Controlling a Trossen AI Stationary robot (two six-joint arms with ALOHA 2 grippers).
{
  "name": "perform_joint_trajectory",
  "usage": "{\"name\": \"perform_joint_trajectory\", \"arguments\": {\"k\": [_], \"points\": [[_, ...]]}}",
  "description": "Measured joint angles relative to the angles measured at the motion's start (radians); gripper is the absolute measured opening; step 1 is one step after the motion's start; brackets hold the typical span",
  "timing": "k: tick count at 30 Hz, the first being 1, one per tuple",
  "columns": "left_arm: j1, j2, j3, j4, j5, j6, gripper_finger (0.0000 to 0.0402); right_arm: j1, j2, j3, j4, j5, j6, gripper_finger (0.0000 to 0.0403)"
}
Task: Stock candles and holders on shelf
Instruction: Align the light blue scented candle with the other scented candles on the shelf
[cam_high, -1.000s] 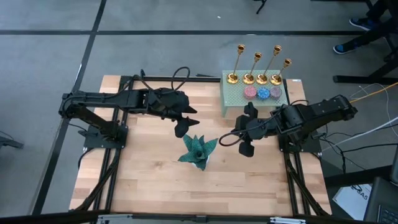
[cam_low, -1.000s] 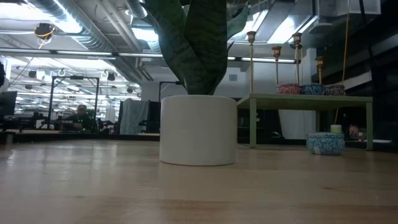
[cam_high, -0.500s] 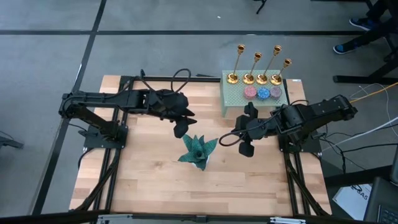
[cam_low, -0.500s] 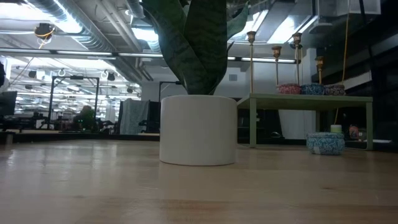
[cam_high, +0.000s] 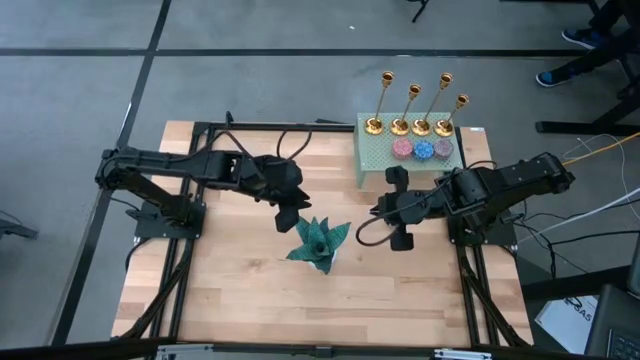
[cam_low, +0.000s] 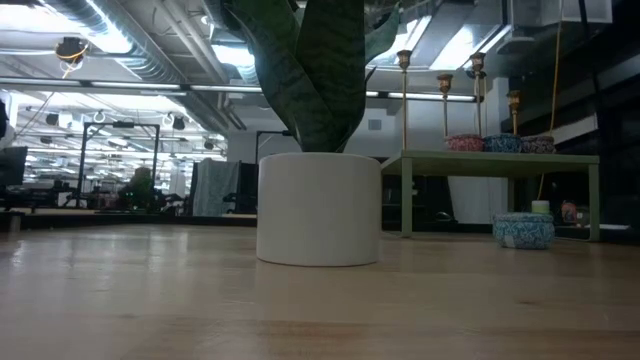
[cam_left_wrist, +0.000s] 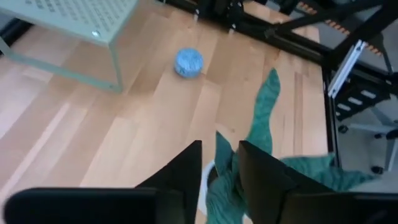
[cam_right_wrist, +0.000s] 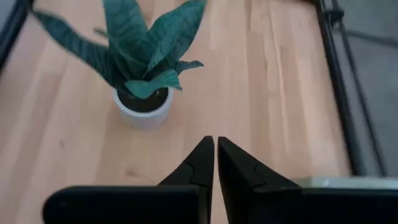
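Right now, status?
Left gripper over plant, holds nothing. Right gripper shut, empty. Three candles, four holders on shelf; one blue candle on table.

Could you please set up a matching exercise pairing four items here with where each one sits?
Things:
1. holders
2. pink candle
3. mauve candle
4. plant

Places:
A. middle of the table
B. shelf top, front row, end nearest the left arm
C. shelf top, back row
D. shelf top, front row, end nearest the right arm

Pairs: 1-C, 2-B, 3-D, 4-A
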Motion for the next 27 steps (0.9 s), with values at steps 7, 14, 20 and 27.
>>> {"name": "perform_joint_trajectory", "arguments": {"k": [7,14,20,27], "points": [[-0.032,0.0,0.0,-0.107,-0.054,-0.02,0.0042,0.0,0.0,0.0,0.0,0.002,-0.162,0.0026],[-0.01,0.0,0.0,-0.207,-0.088,0.026,0.0003,-0.009,0.006,0.0,0.086,0.018,-0.018,0.0026],[0.084,0.0,0.0,-0.145,-0.028,0.177,0.0001,-0.014,0.006,0.0,0.147,0.146,0.349,0.0026],[0.208,0.004,0.0,-0.002,0.015,0.352,0.0005,-0.014,0.005,0.0,0.152,0.111,0.359,0.0026]]}}
